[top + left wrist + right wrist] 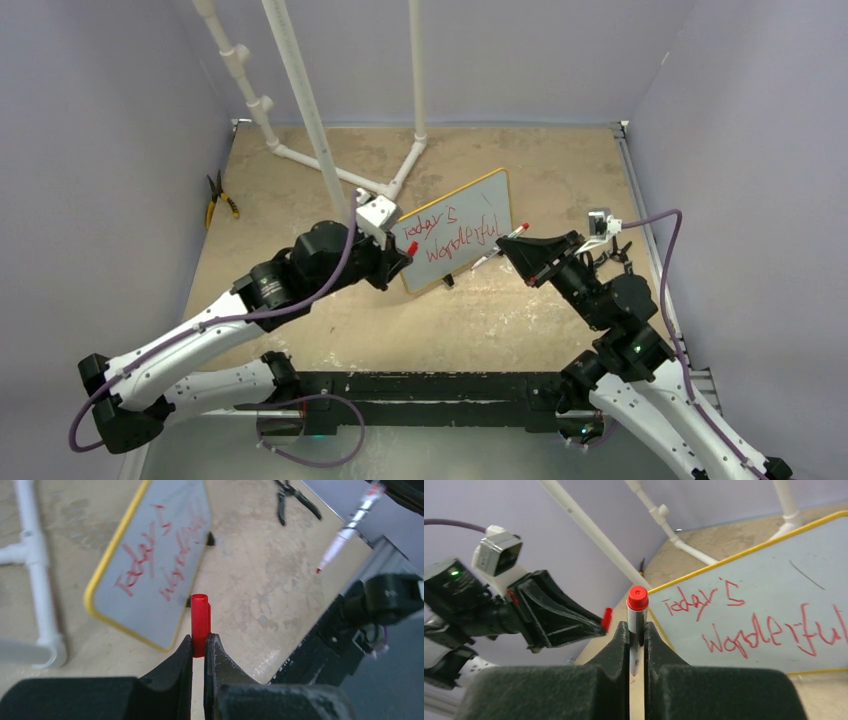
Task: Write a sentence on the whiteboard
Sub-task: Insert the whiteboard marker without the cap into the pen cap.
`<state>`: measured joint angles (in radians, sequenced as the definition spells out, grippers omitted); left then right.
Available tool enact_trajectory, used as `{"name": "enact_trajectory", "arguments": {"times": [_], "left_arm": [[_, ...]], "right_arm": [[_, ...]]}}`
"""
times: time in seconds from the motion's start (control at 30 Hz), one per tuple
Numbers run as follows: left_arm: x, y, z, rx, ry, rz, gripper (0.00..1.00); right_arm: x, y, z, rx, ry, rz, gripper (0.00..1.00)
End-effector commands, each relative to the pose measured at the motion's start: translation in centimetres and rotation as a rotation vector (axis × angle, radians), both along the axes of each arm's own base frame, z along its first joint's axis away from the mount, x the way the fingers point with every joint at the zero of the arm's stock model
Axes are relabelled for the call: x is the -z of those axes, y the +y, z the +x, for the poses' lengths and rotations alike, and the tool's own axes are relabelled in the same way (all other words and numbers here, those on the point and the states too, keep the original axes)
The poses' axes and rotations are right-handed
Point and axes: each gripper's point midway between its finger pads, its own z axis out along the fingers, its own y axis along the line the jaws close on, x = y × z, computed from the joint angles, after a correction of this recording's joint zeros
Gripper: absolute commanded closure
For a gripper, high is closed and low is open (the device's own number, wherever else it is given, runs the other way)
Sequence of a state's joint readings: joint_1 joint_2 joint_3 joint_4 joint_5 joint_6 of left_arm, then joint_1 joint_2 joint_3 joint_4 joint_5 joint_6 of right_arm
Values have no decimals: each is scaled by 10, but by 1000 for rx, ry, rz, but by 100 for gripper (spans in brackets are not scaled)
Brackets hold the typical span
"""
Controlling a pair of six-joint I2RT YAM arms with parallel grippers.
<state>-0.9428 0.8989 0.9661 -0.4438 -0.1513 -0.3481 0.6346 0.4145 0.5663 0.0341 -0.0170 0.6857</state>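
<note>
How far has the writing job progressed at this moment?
Done: the red sentence stands in two lines on the whiteboard, reading roughly "Today is Wonderful". In hand: the right tool grips the marker, which is uncapped, its tip off the board; the left tool holds the red cap. Left: probably only to cap the marker and put it down.

Yellow-handled pliers, white pipe frame

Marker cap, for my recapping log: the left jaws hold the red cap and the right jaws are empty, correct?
No. The left jaws do hold the red cap, but the right jaws clamp the marker, per the right wrist view.
</note>
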Motion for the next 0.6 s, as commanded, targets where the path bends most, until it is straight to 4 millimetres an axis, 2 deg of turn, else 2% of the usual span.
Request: {"name": "enact_trajectory", "arguments": {"times": [0.0,0.07,0.13,0.3,0.57], "left_arm": [[-20,-53,-32,405,-96,-47,100],[-17,-70,-44,530,-97,-72,100],[-13,-80,-47,591,-105,-84,100],[-1,-90,-52,657,-106,-94,100],[10,-85,-55,661,-111,-89,100]], "right_arm": [[-36,11,-20,-116,-86,98,100],[-37,19,-26,-178,-93,113,100],[-34,29,-29,-234,-85,117,100],[-27,46,-30,-322,-63,108,100],[-17,33,-10,-187,7,102,100]]}}
